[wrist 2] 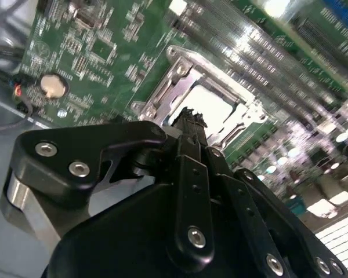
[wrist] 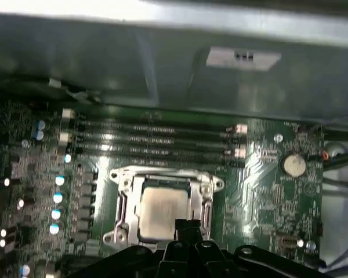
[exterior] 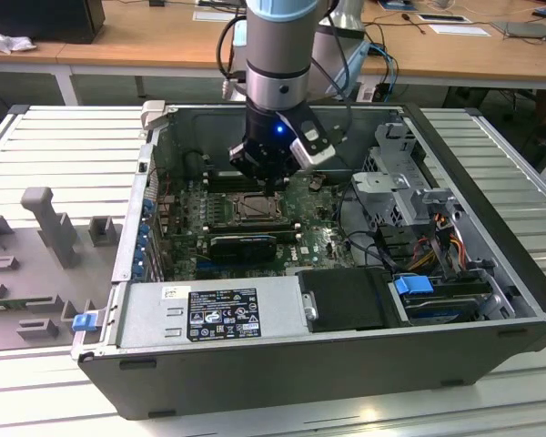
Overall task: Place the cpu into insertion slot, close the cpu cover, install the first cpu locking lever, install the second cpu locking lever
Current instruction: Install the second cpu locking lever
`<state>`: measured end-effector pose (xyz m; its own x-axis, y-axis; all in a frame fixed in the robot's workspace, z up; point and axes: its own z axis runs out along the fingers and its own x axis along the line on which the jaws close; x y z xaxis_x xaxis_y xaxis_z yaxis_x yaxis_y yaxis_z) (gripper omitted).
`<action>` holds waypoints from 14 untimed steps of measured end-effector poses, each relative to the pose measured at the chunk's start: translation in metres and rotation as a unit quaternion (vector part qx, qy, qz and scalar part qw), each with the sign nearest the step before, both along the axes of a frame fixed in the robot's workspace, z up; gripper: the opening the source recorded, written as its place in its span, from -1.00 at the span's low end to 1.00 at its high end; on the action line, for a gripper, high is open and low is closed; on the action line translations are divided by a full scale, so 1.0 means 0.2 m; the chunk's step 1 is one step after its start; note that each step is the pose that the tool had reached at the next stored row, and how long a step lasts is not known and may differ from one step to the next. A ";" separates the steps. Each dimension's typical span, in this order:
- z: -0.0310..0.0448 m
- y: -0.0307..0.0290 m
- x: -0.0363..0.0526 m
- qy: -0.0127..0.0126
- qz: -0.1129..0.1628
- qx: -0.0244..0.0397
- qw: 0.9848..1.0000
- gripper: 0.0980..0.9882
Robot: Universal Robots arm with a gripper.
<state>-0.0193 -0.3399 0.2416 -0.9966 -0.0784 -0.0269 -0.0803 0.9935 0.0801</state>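
Cpu (wrist: 162, 212), one small flat square chip with a pale silver-beige metal top, seated in the single square insertion slot (wrist: 123, 204) on the green circuit board (wrist: 267, 191), toward the board's middle. One cpu cover (wrist: 162, 176), a thin grey metal frame plate with a large square window, lying down flat around the chip, shiny and stamped, with rounded tabs at its corners. Same chip (wrist 2: 211, 107) and frame (wrist 2: 180, 63) seen in the second wrist view, bright and glossy.

Black gripper (wrist: 187, 225) poised directly over the chip's near edge, fingertips pressed together, nothing between them; in the second wrist view fingertips (wrist 2: 188, 119) meeting in one narrow point just above the socket. In the exterior view, gripper (exterior: 271, 187) reaching down into the open grey metal computer case (exterior: 346, 355), over the board's centre.

Four long black memory slots (wrist: 156, 142) in parallel rows just beside the socket, toward the case wall. One round silver coin battery (wrist: 294, 165) near the board's edge. One long black card (exterior: 243, 242) standing on the board, close beside the socket.
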 end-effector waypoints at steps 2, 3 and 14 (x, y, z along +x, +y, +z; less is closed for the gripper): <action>-0.011 -0.039 0.000 0.002 0.000 0.000 1.000 -0.98; -0.021 -0.067 0.000 0.005 0.000 0.003 1.000 -0.98; -0.034 -0.224 -0.068 0.005 0.000 0.036 0.999 -0.98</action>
<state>-0.0328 -0.3847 0.2349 -0.9968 -0.0768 -0.0216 -0.0792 0.9851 0.1529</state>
